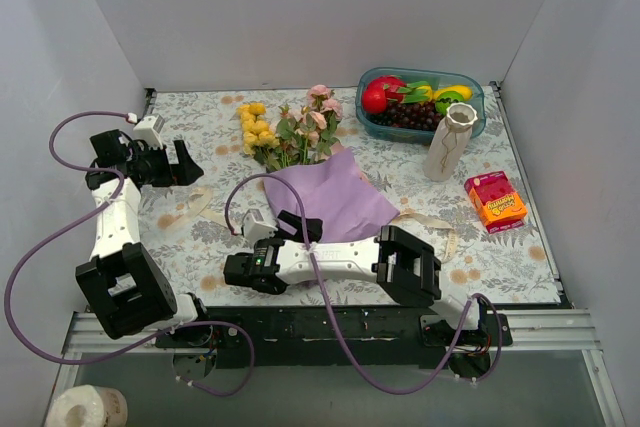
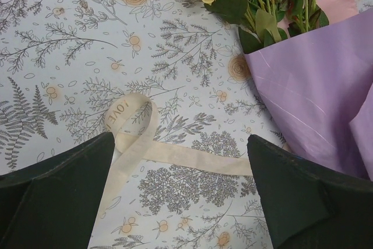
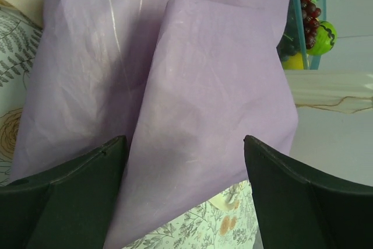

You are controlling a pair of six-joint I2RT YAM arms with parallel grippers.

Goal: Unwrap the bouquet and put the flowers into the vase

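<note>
The bouquet lies mid-table, its purple paper (image 1: 335, 199) spread loose and partly folded, with pink and yellow flowers (image 1: 290, 132) sticking out at the far end. A cream ribbon (image 2: 175, 153) lies loose on the cloth. My left gripper (image 2: 180, 137) hovers open over the ribbon, left of the paper (image 2: 309, 97); in the top view this gripper (image 1: 182, 164) is at the left. My right gripper (image 1: 298, 228) is open at the paper's near edge, with a folded flap (image 3: 204, 115) between its fingers (image 3: 64, 202). The white vase (image 1: 447, 142) stands upright at the right.
A blue fruit tub (image 1: 420, 102) sits at the back right, behind the vase. An orange box (image 1: 495, 200) lies right of the paper. More ribbon (image 1: 430, 222) trails near the box. Grey walls close in three sides of the table.
</note>
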